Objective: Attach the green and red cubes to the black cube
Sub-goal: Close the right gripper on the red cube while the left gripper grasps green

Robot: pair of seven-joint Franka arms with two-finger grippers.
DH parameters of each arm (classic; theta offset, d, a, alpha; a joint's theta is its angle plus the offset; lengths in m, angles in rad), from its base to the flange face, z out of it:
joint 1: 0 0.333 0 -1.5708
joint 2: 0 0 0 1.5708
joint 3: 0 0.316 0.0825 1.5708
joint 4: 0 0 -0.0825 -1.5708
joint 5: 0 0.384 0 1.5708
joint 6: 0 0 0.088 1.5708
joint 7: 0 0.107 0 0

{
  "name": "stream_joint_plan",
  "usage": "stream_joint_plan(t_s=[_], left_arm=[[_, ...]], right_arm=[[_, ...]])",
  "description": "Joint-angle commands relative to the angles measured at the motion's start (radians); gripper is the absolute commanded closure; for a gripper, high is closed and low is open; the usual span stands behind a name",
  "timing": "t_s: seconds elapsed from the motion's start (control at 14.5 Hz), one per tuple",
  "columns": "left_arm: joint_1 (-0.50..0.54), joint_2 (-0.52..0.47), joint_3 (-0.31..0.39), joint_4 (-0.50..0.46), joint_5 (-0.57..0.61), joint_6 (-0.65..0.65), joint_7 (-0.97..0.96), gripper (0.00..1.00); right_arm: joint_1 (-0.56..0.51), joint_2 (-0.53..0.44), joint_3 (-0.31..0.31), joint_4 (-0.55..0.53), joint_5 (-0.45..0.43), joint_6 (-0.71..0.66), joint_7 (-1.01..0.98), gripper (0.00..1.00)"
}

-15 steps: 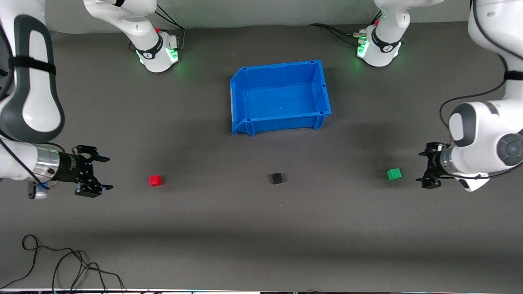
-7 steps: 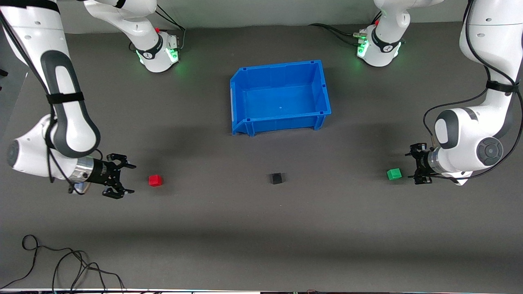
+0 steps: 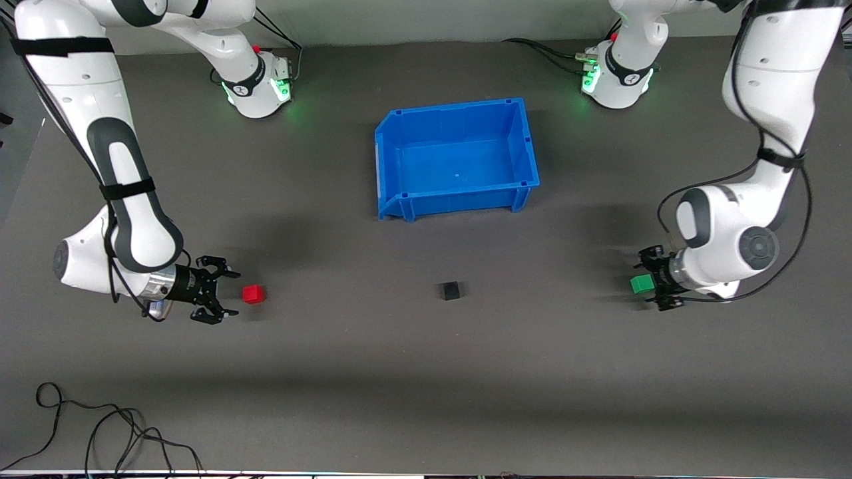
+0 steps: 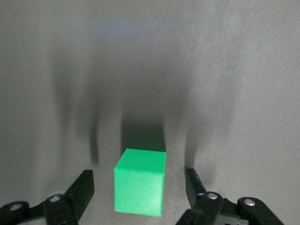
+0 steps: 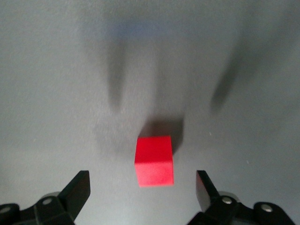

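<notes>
- Left gripper (image 3: 651, 287): fingers spread, green cube (image 3: 640, 284) between them, ungrasped; an off-centre close could twist it.
- Right gripper (image 3: 229, 294): fingers spread, red cube (image 3: 253, 294) just ahead; advancing may shove it.
- Black cube (image 3: 450, 291): well apart from both.

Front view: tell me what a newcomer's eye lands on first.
The blue bin stands mid-table near the robots' bases. Nearer the front camera, three small cubes lie in a row: red cube, black cube, green cube. The open right gripper sits just short of the red cube; the open left gripper straddles the green one.
</notes>
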State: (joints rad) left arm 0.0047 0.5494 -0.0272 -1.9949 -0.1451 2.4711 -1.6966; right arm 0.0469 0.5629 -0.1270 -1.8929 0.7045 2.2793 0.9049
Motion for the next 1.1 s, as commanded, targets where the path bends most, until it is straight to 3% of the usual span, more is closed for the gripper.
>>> stream_joint_plan(t_s=[0.0, 0.34, 0.48, 0.62, 0.76, 0.89, 1.03], left_arm=[[-0.005, -0.023, 0.012, -0.01, 0.016, -0.007, -0.009, 0.13], [0.004, -0.032, 0.013, -0.005, 0.076, -0.057, -0.002, 0.15], [0.0, -0.034, 0.013, -0.007, 0.085, -0.058, 0.006, 0.37], [-0.002, -0.035, 0.013, -0.007, 0.114, -0.064, 0.028, 0.6], [0.003, -0.034, 0.013, -0.005, 0.116, -0.069, 0.038, 0.7], [0.004, -0.034, 0.013, -0.002, 0.116, -0.069, 0.038, 1.0], [0.004, -0.032, 0.013, 0.022, 0.116, -0.074, 0.034, 1.0]], right_arm=[[0.011, 0.034, 0.004, 0.009, 0.041, 0.057, -0.035, 0.0], [0.03, 0.054, 0.009, 0.011, 0.102, 0.071, -0.084, 0.0], [0.031, 0.054, 0.009, 0.011, 0.102, 0.071, -0.084, 0.01], [0.031, 0.055, 0.009, 0.011, 0.102, 0.069, -0.086, 0.18], [0.03, 0.054, 0.007, 0.011, 0.102, 0.065, -0.101, 0.45], [0.022, 0.054, 0.007, 0.009, 0.102, 0.06, -0.119, 0.55], [0.021, 0.052, 0.007, 0.009, 0.101, 0.057, -0.119, 0.65]])
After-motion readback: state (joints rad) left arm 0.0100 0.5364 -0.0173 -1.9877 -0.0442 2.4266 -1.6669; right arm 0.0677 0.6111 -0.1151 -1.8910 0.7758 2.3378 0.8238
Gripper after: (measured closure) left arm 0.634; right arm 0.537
